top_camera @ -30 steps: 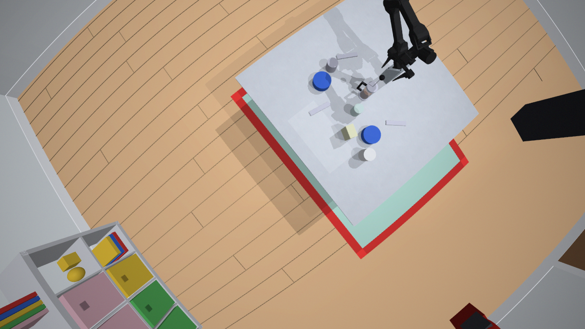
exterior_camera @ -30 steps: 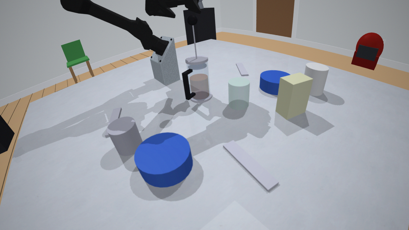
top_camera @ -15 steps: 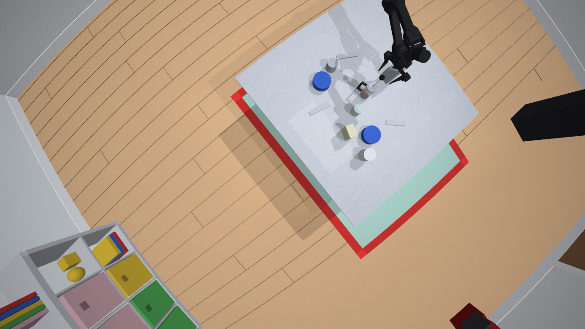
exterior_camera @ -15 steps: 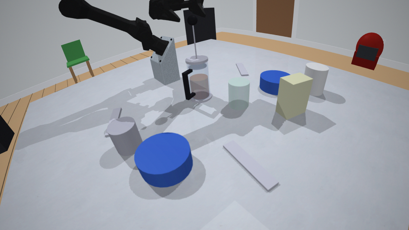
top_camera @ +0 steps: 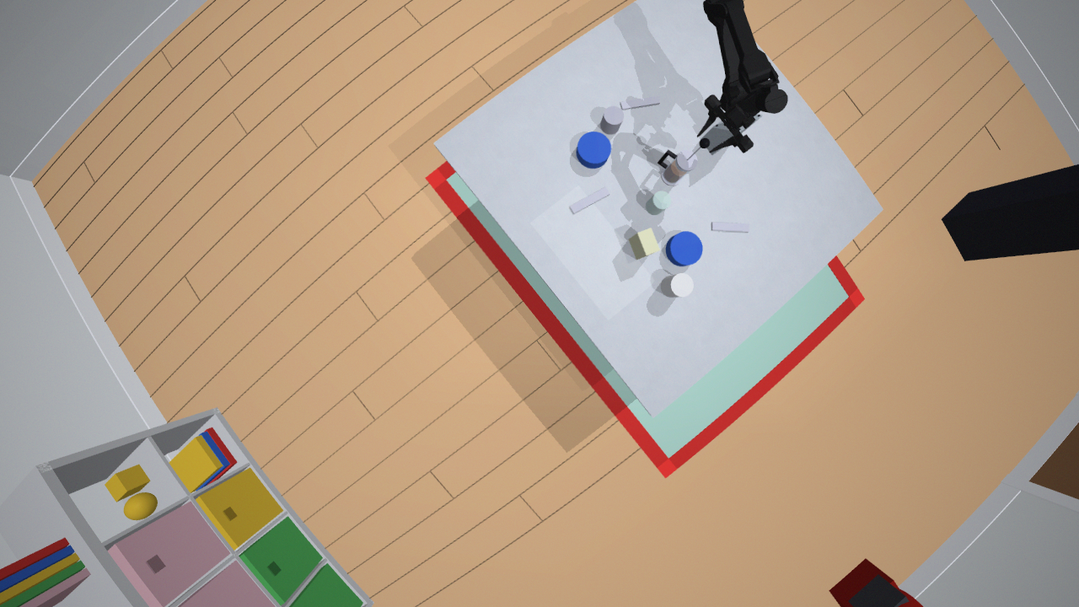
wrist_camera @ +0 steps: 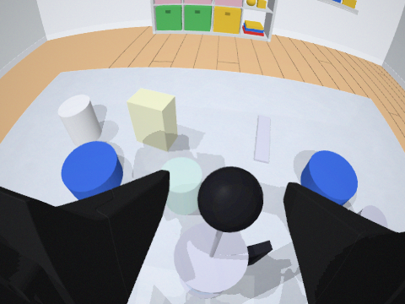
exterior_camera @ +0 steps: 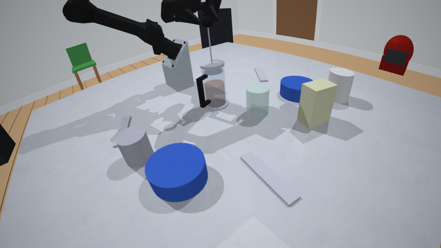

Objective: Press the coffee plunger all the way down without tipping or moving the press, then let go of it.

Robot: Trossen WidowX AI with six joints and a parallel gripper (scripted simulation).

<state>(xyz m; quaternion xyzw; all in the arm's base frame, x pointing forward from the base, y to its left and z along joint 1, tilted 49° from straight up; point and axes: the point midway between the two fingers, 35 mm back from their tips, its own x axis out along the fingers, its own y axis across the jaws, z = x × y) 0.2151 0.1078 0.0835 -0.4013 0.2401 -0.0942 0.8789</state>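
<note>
A: Working left to right across the table [exterior_camera: 354,172] in the exterior view, what do we have near the press?

B: The grey arm mount [exterior_camera: 178,69], then the coffee press [exterior_camera: 212,84] just beside it, upright with its black handle [exterior_camera: 202,91] facing us. Further right come a pale green cylinder [exterior_camera: 257,98], a blue disc [exterior_camera: 291,86], a cream block [exterior_camera: 316,103] and a white cylinder [exterior_camera: 340,83], all apart from the press.

A: And our gripper [wrist_camera: 225,203]?

B: It is about half open and straddles the black knob [wrist_camera: 231,199]. In the wrist view we see gaps on both sides of the ball, so we judge it holds nothing yet.

A: How do we expect the press to handle?

B: The beaker looks like thin clear glass on a small base, so we take it as light, fragile and easy to tip. The rod [exterior_camera: 210,46] is thin and stands tall, with the lid disc [exterior_camera: 212,64] at the beaker's rim, so the plunger is fully up. Any sideways push at the knob would lever the whole press.

A: Where should we take hold?

B: On the knob itself, centred. It is round and smooth, so probably slippery; we should pinch it at its widest and then push straight down along the rod.
</note>
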